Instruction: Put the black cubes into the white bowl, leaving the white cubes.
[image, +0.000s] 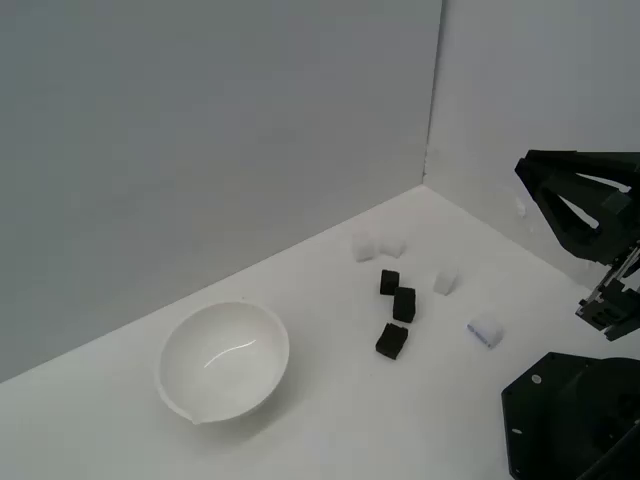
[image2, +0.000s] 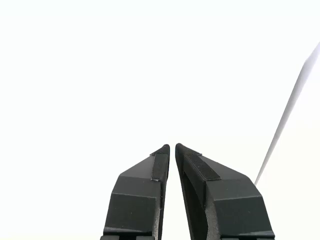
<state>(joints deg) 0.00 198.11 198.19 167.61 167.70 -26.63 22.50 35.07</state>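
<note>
On white surface: white bowl (image: 224, 361) empty | black cubes (image: 403, 304) outside it | tool (image2: 172, 146) closed, holding nothing

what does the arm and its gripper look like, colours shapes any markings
The gripper is matte black. Its two fingers are chunky, angular wedges tapering to narrow tips, each with a flat darker strip along its inner face. In the exterior view the arm is also black, built from angular plates with open triangular cut-outs, above a black base with a small pale dot. No lettering is legible.
</note>
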